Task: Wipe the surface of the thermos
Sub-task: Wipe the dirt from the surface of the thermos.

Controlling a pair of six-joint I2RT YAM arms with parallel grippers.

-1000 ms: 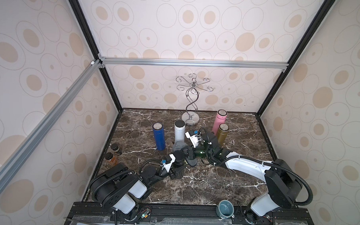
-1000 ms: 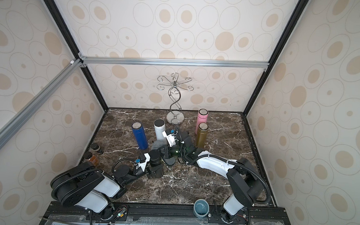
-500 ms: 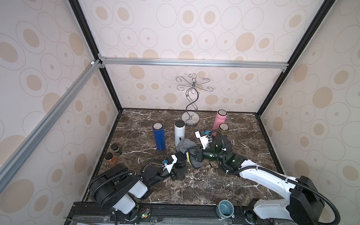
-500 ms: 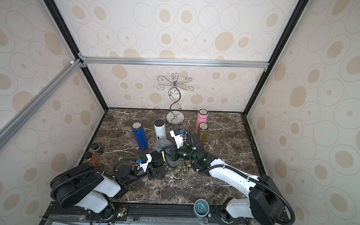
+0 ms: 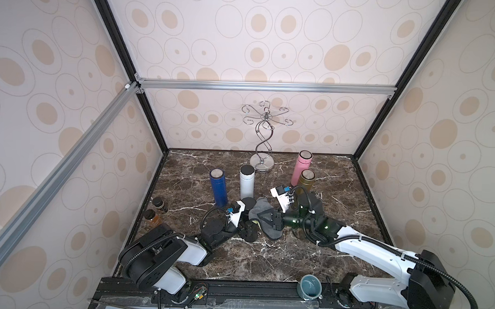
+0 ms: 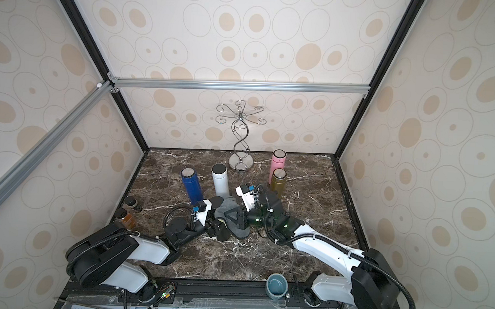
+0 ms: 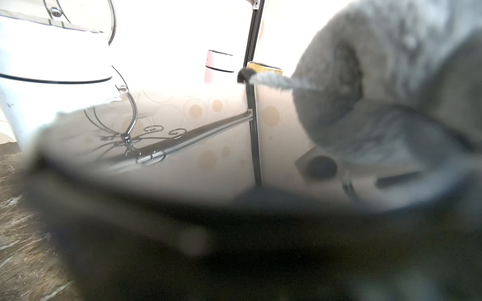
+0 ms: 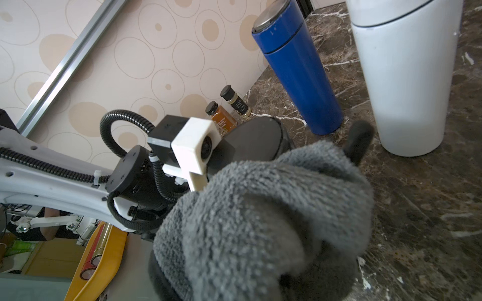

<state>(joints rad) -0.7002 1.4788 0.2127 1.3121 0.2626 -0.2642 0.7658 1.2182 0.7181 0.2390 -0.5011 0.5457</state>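
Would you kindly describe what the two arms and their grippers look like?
Both the left arm and right arm have white link shells with black joint housings. Black corrugated hoses loop along them, tied with white zip ties. The left gripper and right gripper are black, each wrist carrying a white-bracketed camera. Small green lights glow on the right arm.

A wire stand (image 5: 262, 163) stands at twelve o'clock on the marble table (image 5: 265, 260), pink flask (image 5: 301, 168) and gold flask (image 5: 305, 181) at one, blue flask (image 5: 218, 188) and white flask (image 5: 246, 183) at eleven, small bottles (image 5: 159, 205) at nine, teal cup (image 5: 310, 287) at five.
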